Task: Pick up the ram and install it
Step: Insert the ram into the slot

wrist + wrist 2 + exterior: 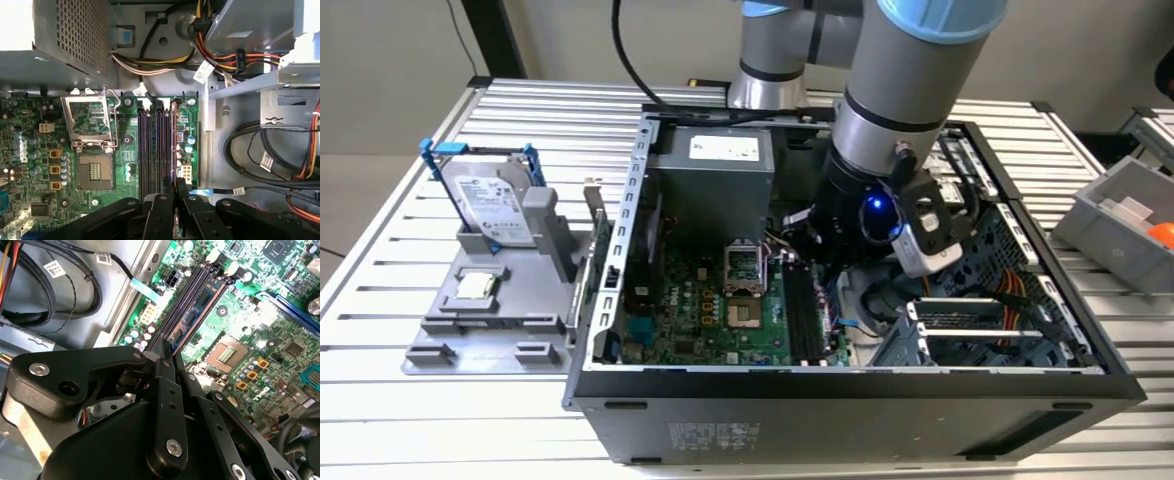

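While it hangs over the slots (156, 150), the pincer (175, 186) is closed on the ram (196, 315)

The gripper (169, 347) sits low inside the open computer case (854, 385), over the black memory slots (150, 145), where it holds the ram (197, 307) edge-up. The power supply (714, 175), drive cage (987, 340) and cable bundle (260, 155) crowd the sides; above the processor socket (92, 172) the motherboard lies open.

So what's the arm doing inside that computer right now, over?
Gripper shut on the ram, down inside the case. Ram is held edge-on above the empty slots. Nothing blocking it.
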